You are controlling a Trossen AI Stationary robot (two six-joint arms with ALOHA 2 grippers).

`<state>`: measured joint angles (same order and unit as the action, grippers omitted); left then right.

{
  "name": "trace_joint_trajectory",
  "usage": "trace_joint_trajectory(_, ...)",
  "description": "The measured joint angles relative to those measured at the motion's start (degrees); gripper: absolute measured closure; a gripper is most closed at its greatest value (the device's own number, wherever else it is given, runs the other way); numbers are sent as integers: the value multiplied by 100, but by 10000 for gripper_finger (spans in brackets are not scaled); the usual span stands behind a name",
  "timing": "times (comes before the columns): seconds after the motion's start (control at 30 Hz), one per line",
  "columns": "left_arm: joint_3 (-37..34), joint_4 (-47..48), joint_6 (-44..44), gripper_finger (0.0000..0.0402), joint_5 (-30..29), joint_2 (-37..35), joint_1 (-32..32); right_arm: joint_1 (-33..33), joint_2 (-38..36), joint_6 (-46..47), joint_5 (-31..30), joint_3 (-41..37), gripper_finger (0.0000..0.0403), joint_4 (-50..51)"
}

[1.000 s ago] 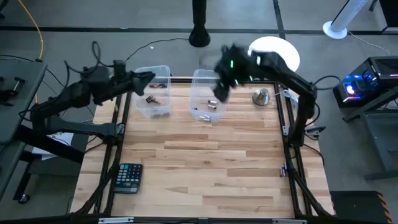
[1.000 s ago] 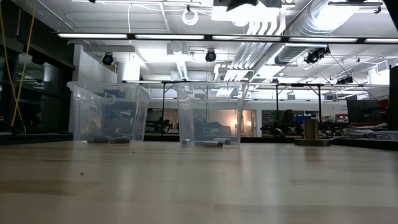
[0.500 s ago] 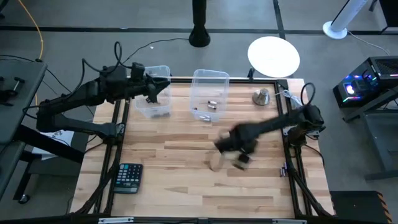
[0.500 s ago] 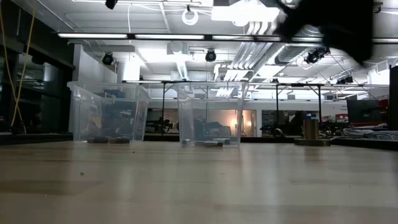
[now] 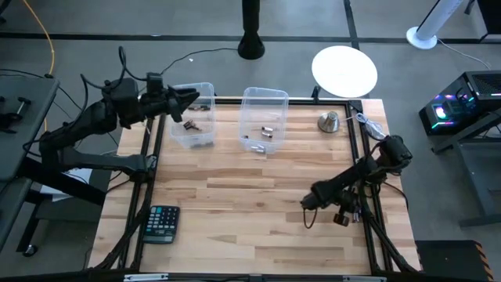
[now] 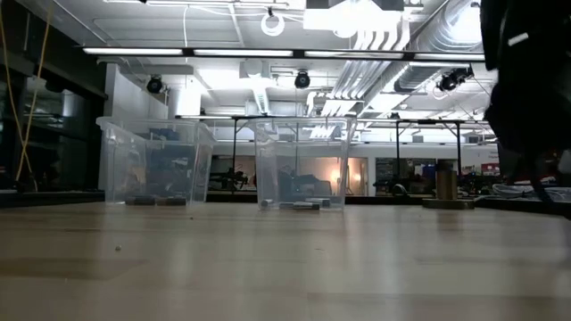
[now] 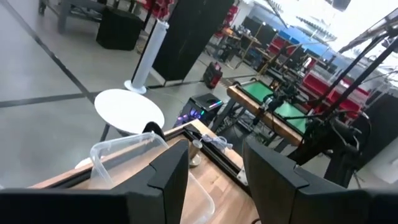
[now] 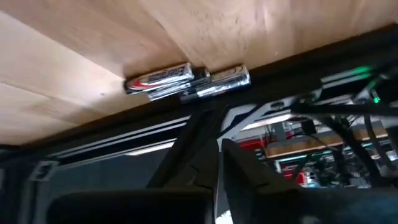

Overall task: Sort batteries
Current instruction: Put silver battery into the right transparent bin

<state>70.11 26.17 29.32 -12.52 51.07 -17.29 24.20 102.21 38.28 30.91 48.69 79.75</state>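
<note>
A few silvery batteries (image 8: 186,78) lie on their sides on the wood, end to end along the table's right rail (image 5: 358,211). My right gripper (image 5: 342,218) is low over the near right of the table. It slants down toward those batteries, a little short of them, shut with nothing between its fingers (image 8: 217,186). More batteries lie on the floors of two clear bins, dark ones in the left bin (image 5: 193,117) and silvery ones in the right bin (image 5: 262,117). My left gripper (image 5: 188,97) hovers over the left bin's far rim, open and empty (image 7: 214,180).
A silver bell-shaped object (image 5: 329,121) stands at the far right. A black calculator (image 5: 162,223) lies at the near left. In the low view both bins (image 6: 156,160) (image 6: 299,160) stand at the far edge and my right arm (image 6: 526,89) fills the right side. Bare wood spans the middle.
My right gripper has swung fast from above the right bin down and toward the table's near right edge, tipping over as it went, and now sits low by the right rail. My left gripper dipped over the left bin and came back.
</note>
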Motion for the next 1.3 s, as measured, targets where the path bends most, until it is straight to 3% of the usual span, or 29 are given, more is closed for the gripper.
trace_joint_trajectory(0.27, 0, -82, 2, 257, -67, -35, -1, -62, 0, -861, -23, -528, 399, -684)
trace_joint_trajectory(0.43, 0, -80, 48, 257, -70, -29, 0, -51, 0, -811, -55, -735, 402, -1309)
trace_joint_trajectory(0.8, 0, -80, 151, 257, -179, -28, 1, -54, 0, -1261, -40, -804, 403, -789)
trace_joint_trajectory(1.1, 0, -76, 155, 257, -180, -28, 1, -67, -13, -1142, 133, -1204, 403, -1391)
trace_joint_trajectory(1.3, 0, -76, 195, 257, -180, -28, 1, -47, 7, -1164, 22, -931, 403, -1409)
